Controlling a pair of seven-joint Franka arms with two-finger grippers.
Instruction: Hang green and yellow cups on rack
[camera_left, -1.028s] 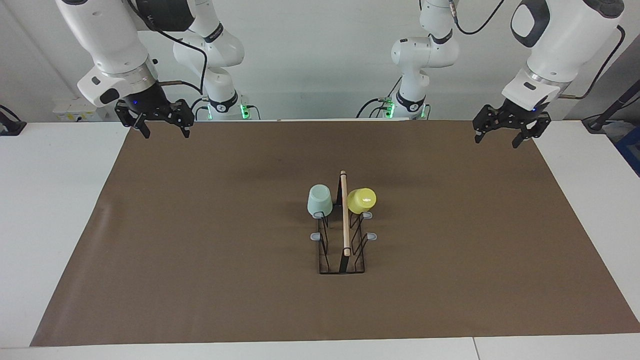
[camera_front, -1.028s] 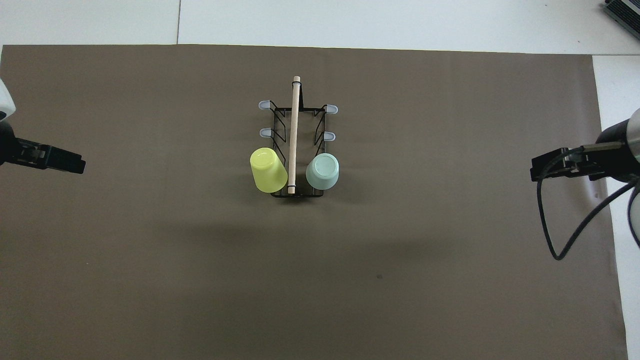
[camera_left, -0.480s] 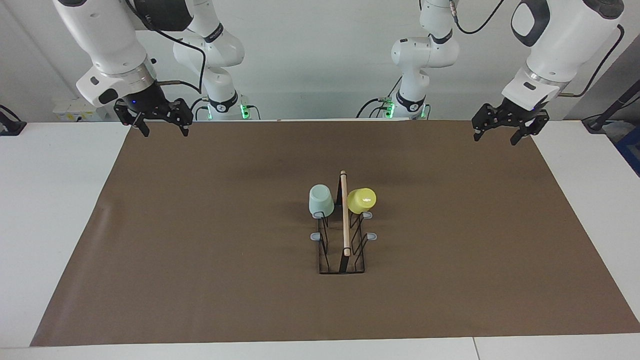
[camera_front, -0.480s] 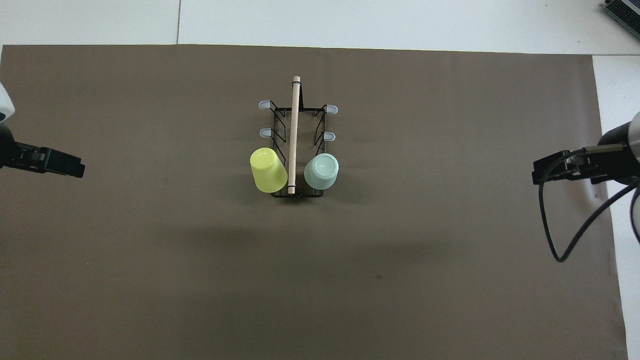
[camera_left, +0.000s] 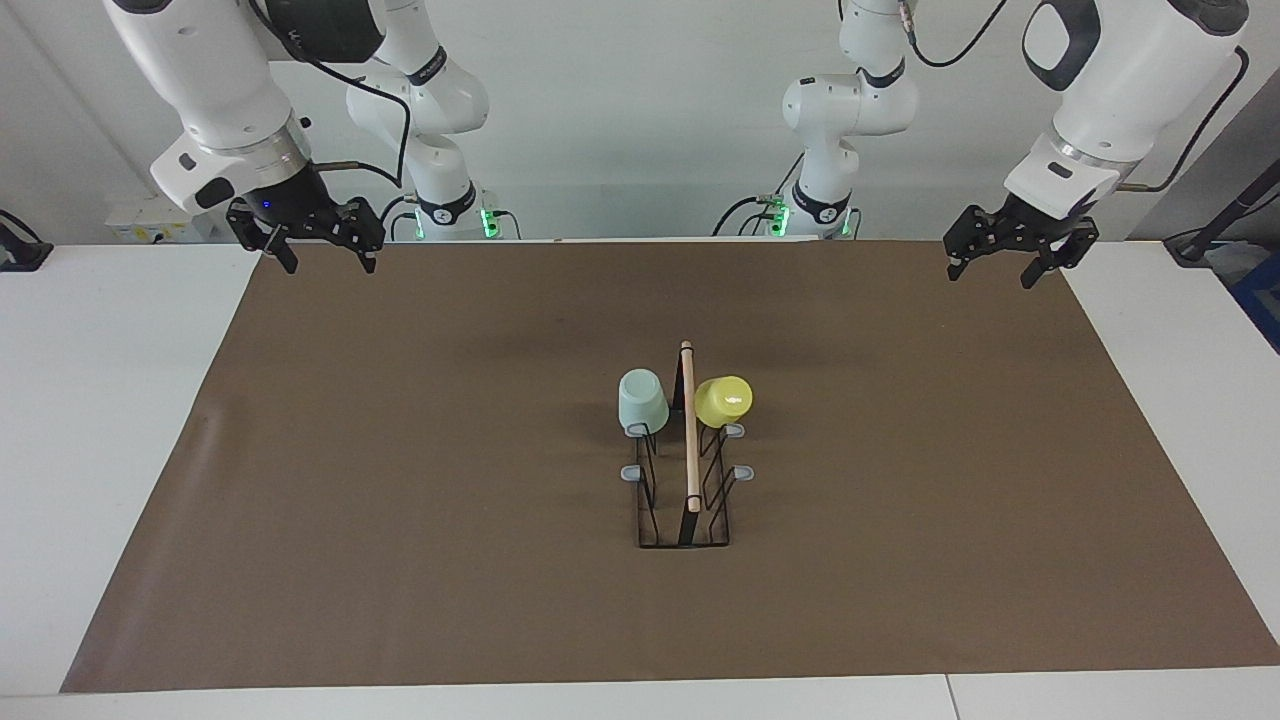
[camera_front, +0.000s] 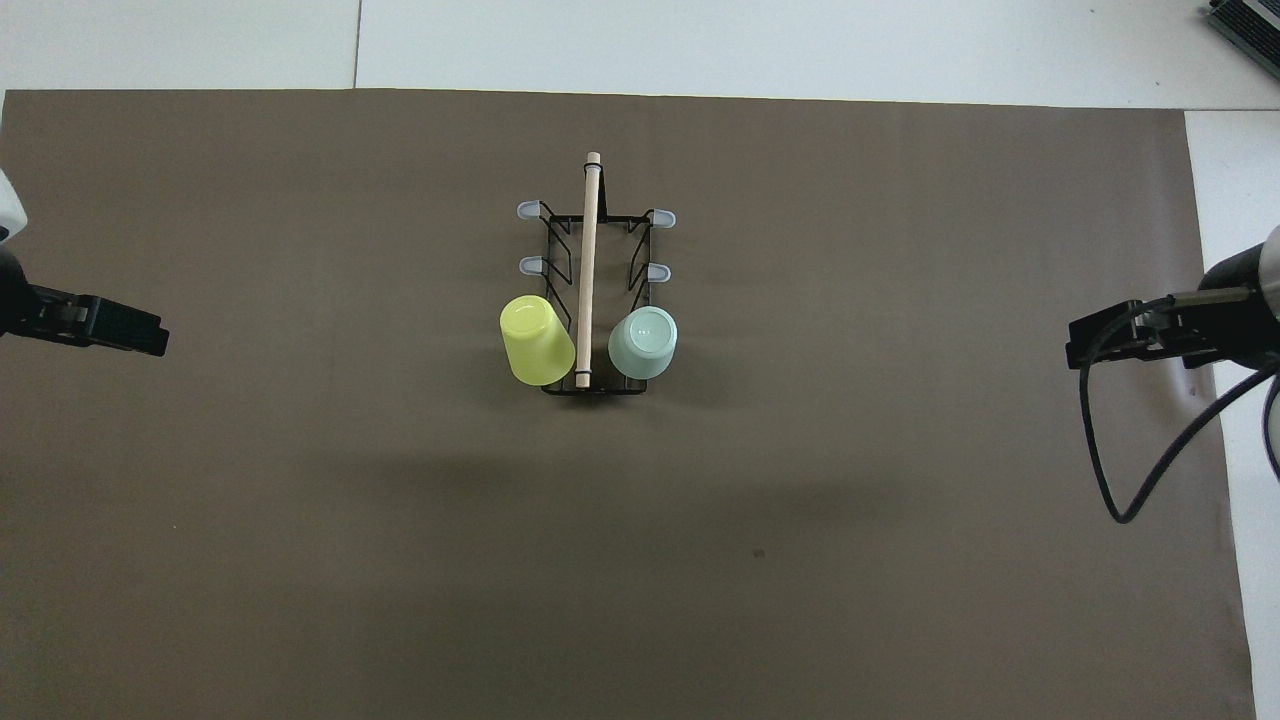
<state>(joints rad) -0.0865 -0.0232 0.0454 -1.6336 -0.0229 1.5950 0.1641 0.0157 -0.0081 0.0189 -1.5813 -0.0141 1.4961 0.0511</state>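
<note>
In the middle of the brown mat (camera_left: 400, 500) stands the rack (camera_left: 684, 500), its wooden top bar (camera_left: 689, 430) running away from the robots. Both cups hang upside down on the pair of prongs at the rack's end nearest the robots. The green cup (camera_left: 641, 401) sits on the prong at the side toward the right arm's end of the table, and the yellow cup (camera_left: 722, 400) sits tilted on the prong at the side toward the left arm's end. The bar runs between the two cups. The four grey-capped prongs farther from the robots are bare. The left gripper (camera_left: 1008, 262) hangs over the mat's corner, well apart from the rack, jaws spread and holding nothing. The right gripper (camera_left: 322, 258) hangs over the mat's other robot-side corner, equally well apart from the rack, jaws likewise spread and empty.
</note>
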